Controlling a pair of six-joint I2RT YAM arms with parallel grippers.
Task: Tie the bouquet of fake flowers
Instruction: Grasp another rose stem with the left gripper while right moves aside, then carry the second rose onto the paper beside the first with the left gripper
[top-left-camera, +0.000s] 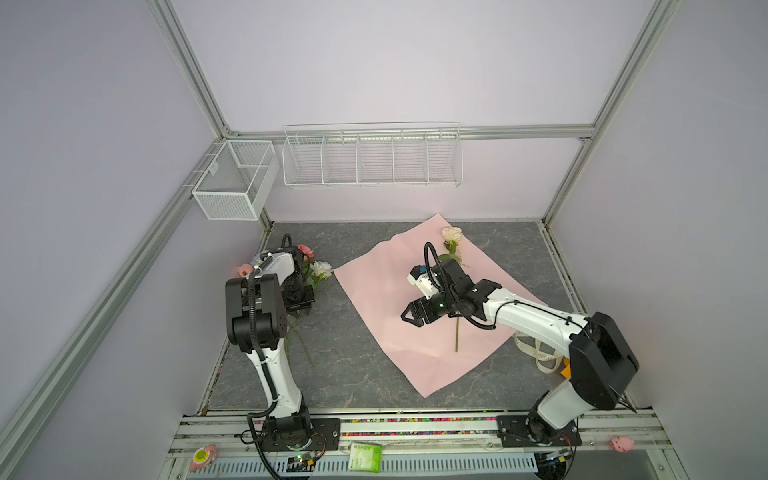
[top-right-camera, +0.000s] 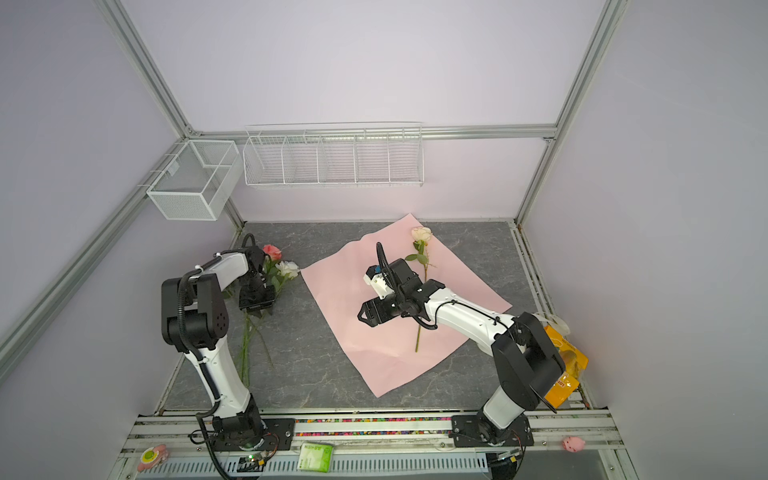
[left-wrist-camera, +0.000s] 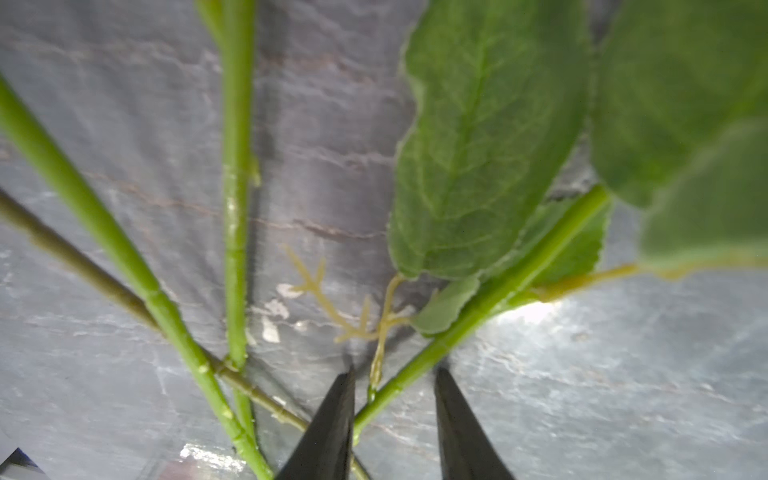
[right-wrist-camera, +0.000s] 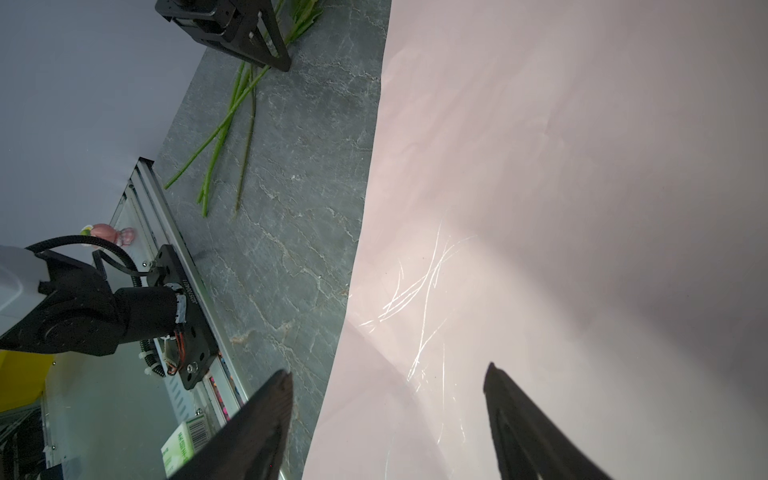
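My left gripper (left-wrist-camera: 395, 374) stood at a slim gap astride one green stem (left-wrist-camera: 478, 316), unclamped, the bouquet of fake flowers (top-left-camera: 321, 269) lay on the grey table (top-left-camera: 332, 374) beneath it, my right gripper (right-wrist-camera: 388, 370) hung wide and empty above the pink paper (right-wrist-camera: 582, 166)

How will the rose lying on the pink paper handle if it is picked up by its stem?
Probably light: the rose has a thin stem and small head. Gripped midway, the long stem may droop toward the head. So thin a stem could twist or slip in a grip.
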